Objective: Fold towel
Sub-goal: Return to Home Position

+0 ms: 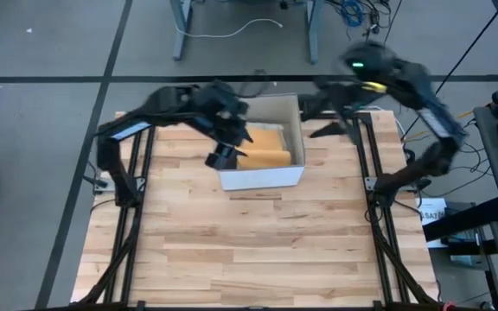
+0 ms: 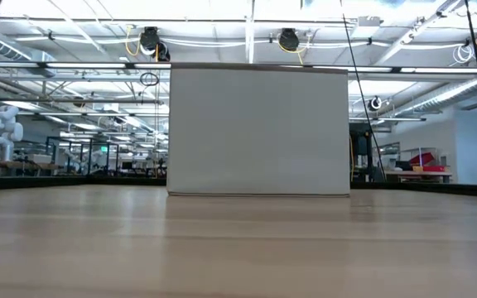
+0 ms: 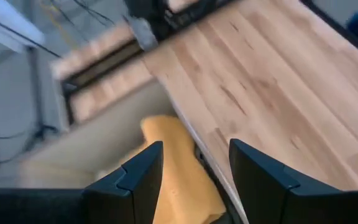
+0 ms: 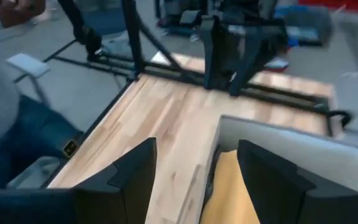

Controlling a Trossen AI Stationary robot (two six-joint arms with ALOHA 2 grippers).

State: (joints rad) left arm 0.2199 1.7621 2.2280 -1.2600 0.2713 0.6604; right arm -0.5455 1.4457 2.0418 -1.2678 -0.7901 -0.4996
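Note:
A yellow towel [image 1: 264,149] lies folded inside a white open-topped box [image 1: 262,178] on the far middle of the table. My left gripper [image 1: 225,155] hovers over the box's left part, open; in its wrist view the towel [image 3: 174,171] shows between and below the fingers of the left gripper [image 3: 194,149]. My right gripper [image 1: 328,130] is just right of the box, above the table and open. In the right wrist view the right gripper [image 4: 197,146] has the towel [image 4: 229,190] and the box wall [image 4: 291,144] ahead of it. In the low view the box [image 2: 259,132] hides the towel.
Bare wooden tabletop [image 1: 249,250] stretches from the box to the near edge. Black frame rails [image 1: 137,216] run along the left and right sides. A person in a grey top and jeans [image 4: 2,115] sits off the table beyond its edge.

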